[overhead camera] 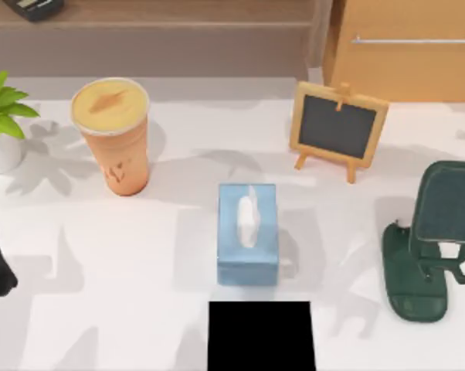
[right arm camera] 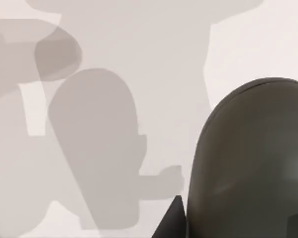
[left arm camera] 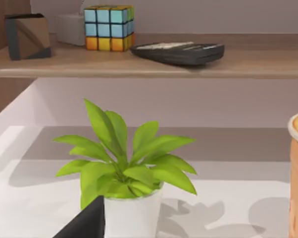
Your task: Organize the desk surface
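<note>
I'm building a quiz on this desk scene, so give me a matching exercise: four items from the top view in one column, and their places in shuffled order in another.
Items:
1. potted plant
2. tissue box
3. phone stand
4. mini chalkboard easel

Places on the desk surface:
A. centre, just behind the black mat
B. right edge
C. back, right of centre, near the wooden cabinet
D. left edge, back

Pairs: 1-D, 2-A, 3-B, 4-C
</note>
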You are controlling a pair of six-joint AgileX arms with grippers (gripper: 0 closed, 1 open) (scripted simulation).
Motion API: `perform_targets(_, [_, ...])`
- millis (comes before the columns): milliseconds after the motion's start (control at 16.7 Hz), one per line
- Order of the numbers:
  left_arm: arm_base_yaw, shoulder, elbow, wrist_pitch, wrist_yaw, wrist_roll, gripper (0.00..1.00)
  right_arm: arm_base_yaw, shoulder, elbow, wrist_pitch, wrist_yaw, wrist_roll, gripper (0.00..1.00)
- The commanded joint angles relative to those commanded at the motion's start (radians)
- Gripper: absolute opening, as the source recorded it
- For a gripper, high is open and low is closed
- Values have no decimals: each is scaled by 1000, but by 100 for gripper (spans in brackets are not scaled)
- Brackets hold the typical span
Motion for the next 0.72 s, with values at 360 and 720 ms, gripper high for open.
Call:
perform_targets(360, [0, 0, 0, 0, 0, 0, 100, 44, -21, 10, 20, 5, -51, 0])
perform_targets(720, [0, 0, 0, 0, 0, 0, 100, 308, -113, 61, 112, 43, -427, 0])
